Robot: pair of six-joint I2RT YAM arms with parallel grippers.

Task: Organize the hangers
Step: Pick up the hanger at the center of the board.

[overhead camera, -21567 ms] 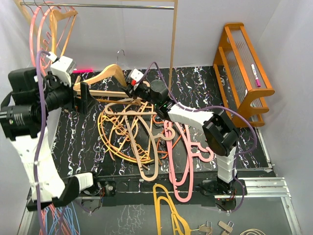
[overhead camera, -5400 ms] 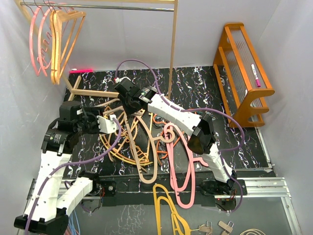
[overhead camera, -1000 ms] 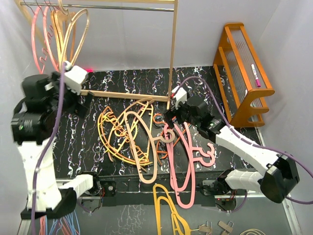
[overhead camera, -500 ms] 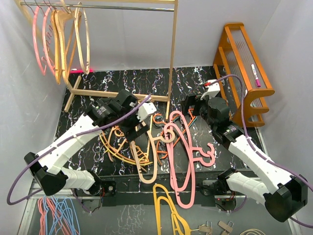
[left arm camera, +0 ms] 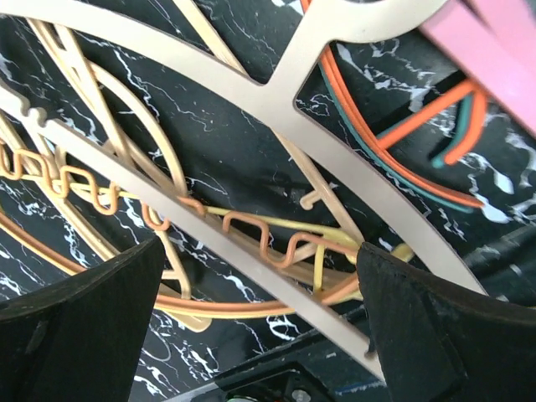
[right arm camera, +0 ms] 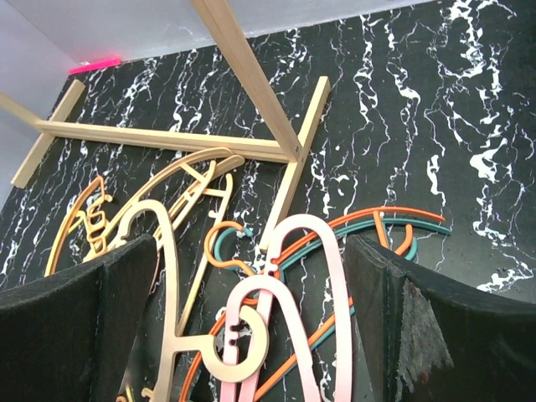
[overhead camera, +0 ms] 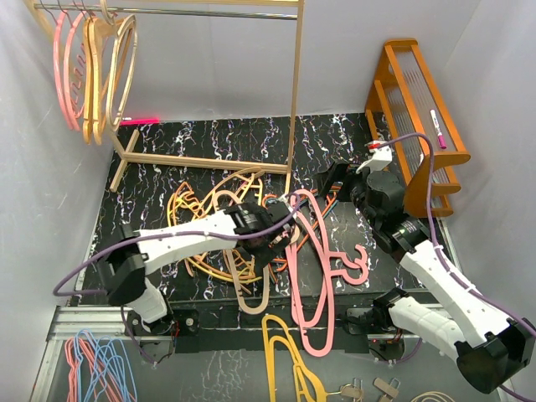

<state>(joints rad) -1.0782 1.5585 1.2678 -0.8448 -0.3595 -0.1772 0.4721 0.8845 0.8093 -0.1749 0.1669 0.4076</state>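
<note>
- Black marbled mat from above: about five hangers hang on the wooden rack, while a larger tangled pile lies at the rack's foot, so most remains. Half a second earlier the left gripper was nearer the rack's base bar; the right gripper barely shifted
- Left wrist: jaws apart over a tan hanger, clamping nothing
- Right wrist: jaws apart, empty, facing the pile beside the rack's post

Between the black fingers, a pale wood-tan flat plastic hanger crosses a white-veined black mat; beyond the fingertips, a thin orange hanger, a thin teal hanger and a broad pink hanger.
</note>
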